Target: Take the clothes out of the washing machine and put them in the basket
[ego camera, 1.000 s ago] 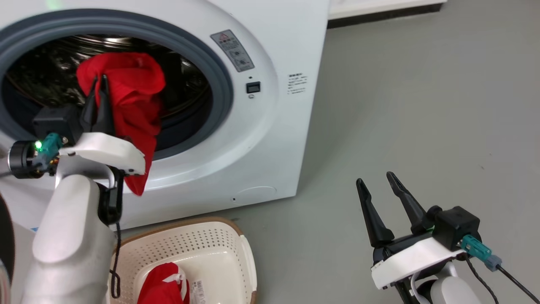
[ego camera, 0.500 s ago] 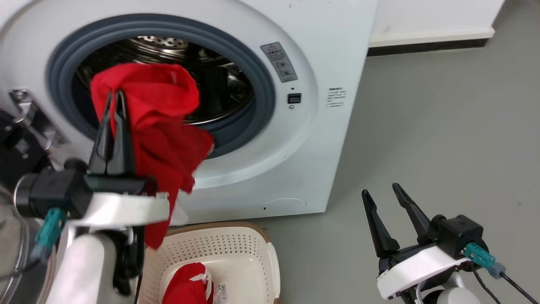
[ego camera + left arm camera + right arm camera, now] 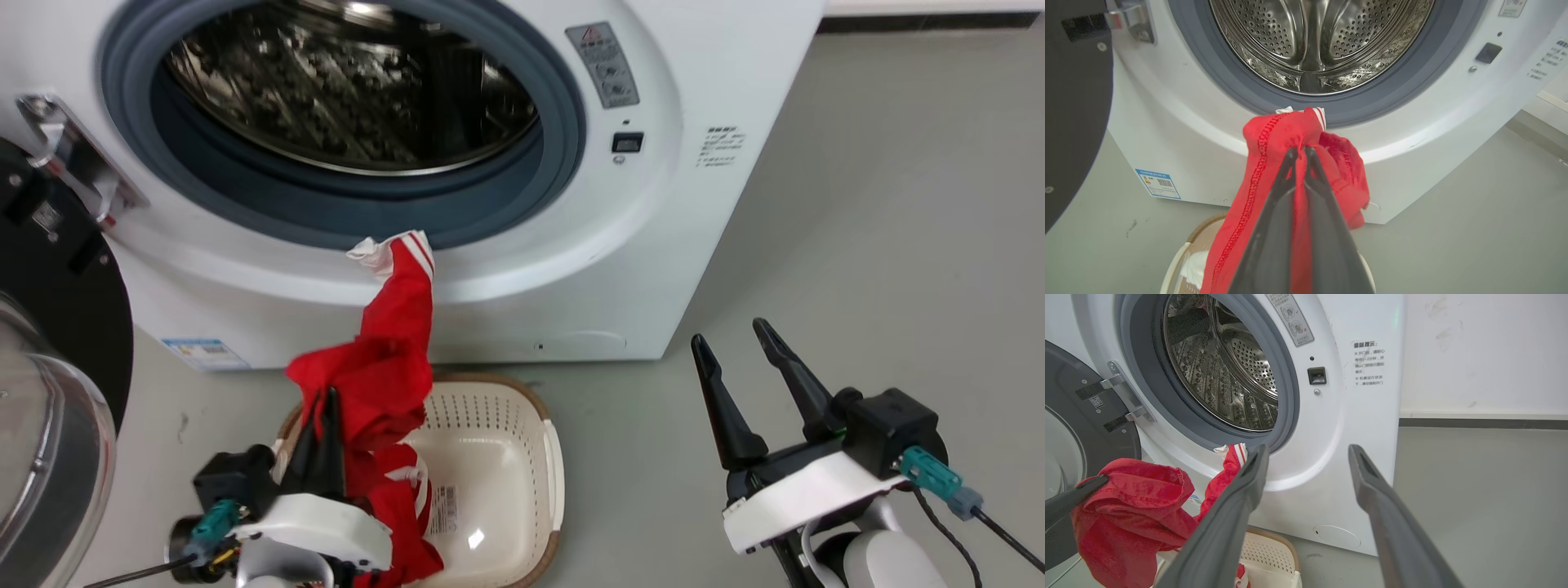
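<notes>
My left gripper (image 3: pixel 322 398) (image 3: pixel 1299 151) is shut on a red garment (image 3: pixel 384 384) (image 3: pixel 1274 163) (image 3: pixel 1131 510), held just above the cream basket (image 3: pixel 522 425) (image 3: pixel 1267 551). One striped end of this garment (image 3: pixel 406 247) still hangs over the grey lip of the washing machine (image 3: pixel 718 229) (image 3: pixel 1167 122) (image 3: pixel 1363 416). More red cloth with white trim (image 3: pixel 400 490) lies inside the basket. The steel drum (image 3: pixel 1314 41) looks bare where I can see it. My right gripper (image 3: pixel 733 336) (image 3: pixel 1306 451) is open over the floor to the right, holding nothing.
The machine's black-framed glass door (image 3: pixel 49 392) (image 3: pixel 1081 428) stands swung open at the left, close to my left arm. Grey floor (image 3: pixel 898 204) stretches out right of the machine. A white wall with a dark skirting (image 3: pixel 1486 422) runs behind.
My left gripper has pulled the red garment out of the drum and lowered it to the basket, one end trailing on the door lip. The head camera has shifted. The right gripper has moved a little.
</notes>
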`<state>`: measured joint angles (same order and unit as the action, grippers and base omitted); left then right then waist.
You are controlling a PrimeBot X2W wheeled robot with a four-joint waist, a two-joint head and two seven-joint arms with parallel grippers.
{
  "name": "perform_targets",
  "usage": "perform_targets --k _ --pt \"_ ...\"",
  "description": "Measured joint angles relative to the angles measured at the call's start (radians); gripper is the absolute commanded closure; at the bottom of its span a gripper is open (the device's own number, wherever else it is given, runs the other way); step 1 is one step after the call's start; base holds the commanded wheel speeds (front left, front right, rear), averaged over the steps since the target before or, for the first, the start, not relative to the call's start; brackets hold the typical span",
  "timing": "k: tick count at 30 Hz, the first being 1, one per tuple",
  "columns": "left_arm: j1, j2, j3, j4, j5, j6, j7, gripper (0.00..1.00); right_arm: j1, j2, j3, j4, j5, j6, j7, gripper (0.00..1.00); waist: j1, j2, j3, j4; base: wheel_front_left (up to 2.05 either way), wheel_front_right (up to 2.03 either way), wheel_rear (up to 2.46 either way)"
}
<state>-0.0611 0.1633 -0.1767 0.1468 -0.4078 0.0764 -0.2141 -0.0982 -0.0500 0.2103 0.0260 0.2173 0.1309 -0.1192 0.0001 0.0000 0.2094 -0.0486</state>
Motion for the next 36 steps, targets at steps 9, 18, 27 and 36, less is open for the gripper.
perform_targets --k 9,18,27,36 --pt "-0.221 -0.061 -0.021 0.459 0.001 -0.072 -0.044 1.0 -0.07 0.0 0.009 -0.028 -0.016 0.0 -0.002 0.0 0.0 0.0 0.161 0.0 0.0 0.0 0.0" --pt "-0.491 -0.068 -0.013 0.803 0.047 -0.103 -0.049 1.0 -0.15 0.0 0.034 -0.053 -0.023 0.0 -0.019 0.0 0.0001 0.0 0.391 -0.034 0.0 0.0 0.0" --pt "-0.616 -0.023 0.029 0.95 0.061 -0.093 -0.049 1.0 -0.189 0.0 0.057 -0.048 -0.008 0.0 -0.057 0.0 0.0002 0.0 0.573 -0.095 0.0 0.0 0.0" --pt "-0.644 0.0 0.06 0.989 0.061 -0.112 -0.049 0.0 -0.205 -0.001 0.064 0.005 0.008 0.0 -0.091 0.0 0.0001 0.0 0.615 -0.152 0.0 0.0 0.0"
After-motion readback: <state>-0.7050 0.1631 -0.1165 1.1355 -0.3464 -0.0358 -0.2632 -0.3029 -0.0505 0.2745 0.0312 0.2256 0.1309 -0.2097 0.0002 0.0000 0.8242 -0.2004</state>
